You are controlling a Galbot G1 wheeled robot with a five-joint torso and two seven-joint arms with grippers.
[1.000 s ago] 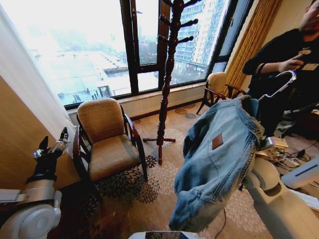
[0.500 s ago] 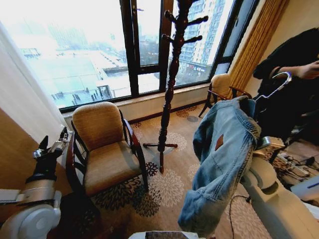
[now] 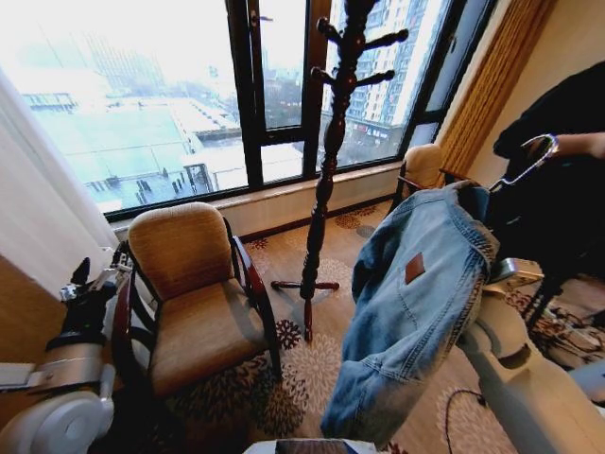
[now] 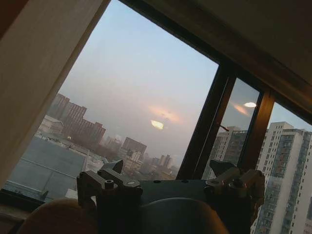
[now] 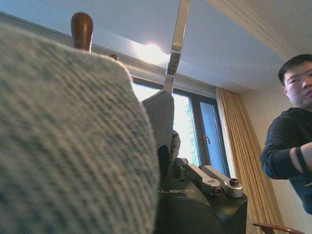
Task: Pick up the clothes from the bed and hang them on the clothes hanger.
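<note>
- The right claw is partly covered by the denim jacket, but it is closed on the hanger.
- The jacket hangs over the right arm. It covers the left part of the right wrist view.
- The clothes hanger is mostly hidden inside the jacket. Just its metal hook sticks up out of the collar, and it shows in the right wrist view too.
- A person's hand is at the right edge, close to the hook. I cannot tell if it touches it.
- The left claw is up by the wall on the left, with its fingers apart and nothing in them.
- Since a second ago the whole picture has slid, so the camera moved. The coat stand is now slightly further right and the person is more cut off.
- The armchair sits close beside the left arm.
- There is open carpet between the chair, the coat stand and the jacket.
</note>
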